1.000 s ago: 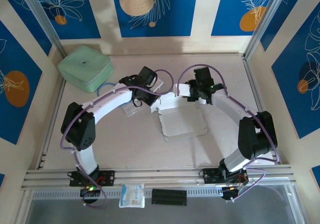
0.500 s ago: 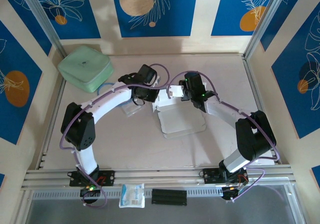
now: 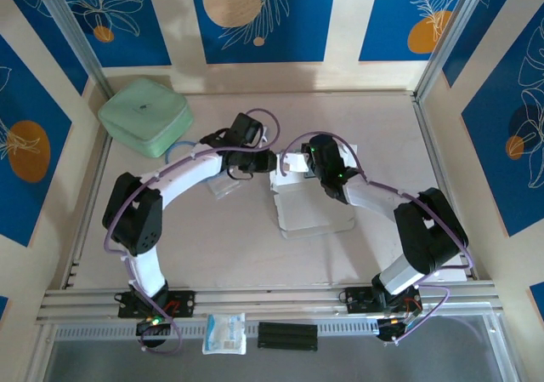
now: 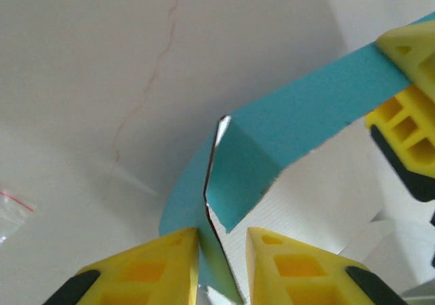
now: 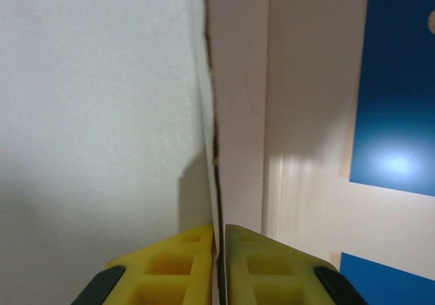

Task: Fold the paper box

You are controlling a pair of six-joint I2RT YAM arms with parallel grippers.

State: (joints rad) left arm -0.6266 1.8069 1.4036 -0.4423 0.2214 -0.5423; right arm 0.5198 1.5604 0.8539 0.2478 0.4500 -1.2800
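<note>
The left gripper (image 4: 222, 247) holds its yellow fingers (image 4: 153, 267) slightly spread at the bottom of its wrist view. A teal flap of the thin card paper box (image 4: 292, 128), teal on one face and white on the other, stands between them, leaning against one pad; whether that pad grips at all is hard to say. The right gripper (image 5: 219, 234) has its fingers (image 5: 173, 267) slightly apart around the card's thin edge, not yet closed on it. In the overhead view both grippers meet at the box's far edge, just above frame centre, while its white main panel lies flat on the pale table (image 3: 212, 237). The step in hand looks like raising and creasing a far flap. The next move probably calls for the right gripper to close and hold firm while the left takes a fresh hold and turns the flap inward. Counted: one box, two arms, one mint-green rounded case (image 3: 143, 116) at upper left, and one small clear plastic packet (image 3: 223, 186) left of centre.
</note>
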